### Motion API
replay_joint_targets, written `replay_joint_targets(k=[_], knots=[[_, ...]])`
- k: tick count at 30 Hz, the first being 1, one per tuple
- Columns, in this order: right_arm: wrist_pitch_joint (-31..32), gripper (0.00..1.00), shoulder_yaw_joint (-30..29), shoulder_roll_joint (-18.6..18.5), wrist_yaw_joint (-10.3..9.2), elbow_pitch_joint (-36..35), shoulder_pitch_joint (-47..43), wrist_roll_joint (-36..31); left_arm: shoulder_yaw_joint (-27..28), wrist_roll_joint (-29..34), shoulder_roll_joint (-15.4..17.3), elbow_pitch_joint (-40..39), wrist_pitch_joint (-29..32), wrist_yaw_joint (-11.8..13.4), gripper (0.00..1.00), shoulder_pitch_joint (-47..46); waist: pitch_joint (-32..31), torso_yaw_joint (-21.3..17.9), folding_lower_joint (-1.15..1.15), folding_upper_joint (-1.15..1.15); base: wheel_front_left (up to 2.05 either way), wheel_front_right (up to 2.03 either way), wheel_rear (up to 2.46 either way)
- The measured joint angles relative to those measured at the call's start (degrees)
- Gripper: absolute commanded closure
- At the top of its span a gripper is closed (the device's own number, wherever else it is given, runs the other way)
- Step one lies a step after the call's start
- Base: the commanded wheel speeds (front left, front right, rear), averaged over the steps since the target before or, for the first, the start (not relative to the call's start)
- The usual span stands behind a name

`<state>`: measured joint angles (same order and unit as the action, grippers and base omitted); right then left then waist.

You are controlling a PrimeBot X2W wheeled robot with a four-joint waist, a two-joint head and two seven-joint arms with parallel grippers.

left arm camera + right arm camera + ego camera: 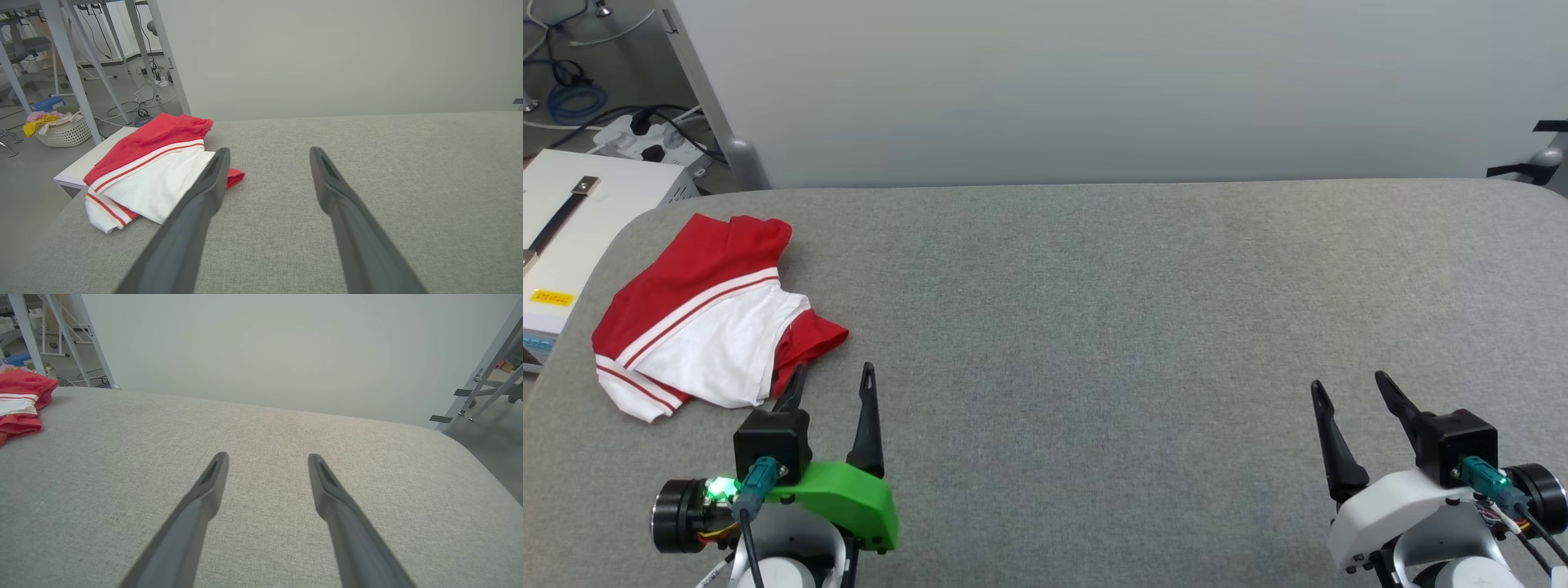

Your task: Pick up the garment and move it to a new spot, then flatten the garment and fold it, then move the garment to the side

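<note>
Grey fabric-covered table (1094,327), rounded at its corners, stretching across the head view under a plain pale wall (1094,82). Heaped near the table's left edge, toward the far corner: the garment (711,318), a red jersey bunched into a loose pile, white sleeve panel uppermost, red-and-white striped trim running across it and along its near hem. Off the table's left side, lower down, a white cabinet (572,220) with a dark strap handle and a small yellow label. At lower left, just beside the pile on its near side, the left gripper (836,369), green-shelled at the wrist, jaws spread wide and clasping nothing (one dark fingertip (220,159) overlapping the red hem as seen from the head and from the left wrist; contact impossible to judge). At lower right, well apart from the garment, the right gripper (1347,380), white-shelled, likewise spread wide and empty, poised over bare grey cloth. Beyond the table in the left wrist view, on the floor among metal frame legs, a white woven basket (65,130) holding yellow and pink cloth. Further back in the head view, behind the cabinet, a white power strip (645,139) with black plugs and trailing cables.
</note>
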<state>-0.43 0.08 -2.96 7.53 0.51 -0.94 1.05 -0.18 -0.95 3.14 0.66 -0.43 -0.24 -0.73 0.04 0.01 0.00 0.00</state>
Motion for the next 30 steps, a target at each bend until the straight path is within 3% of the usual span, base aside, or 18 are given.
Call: replay_joint_targets(k=[30], knots=[[-3.5, 0.0, -0.8, 0.0, 0.0, -0.7, 0.0, 2.3, -0.6, -2.2, 0.0, 1.6, -3.4, -0.5, 0.0, 0.0, 0.3, 0.1, 0.0, 0.0, 0.0, 0.0, 0.0]])
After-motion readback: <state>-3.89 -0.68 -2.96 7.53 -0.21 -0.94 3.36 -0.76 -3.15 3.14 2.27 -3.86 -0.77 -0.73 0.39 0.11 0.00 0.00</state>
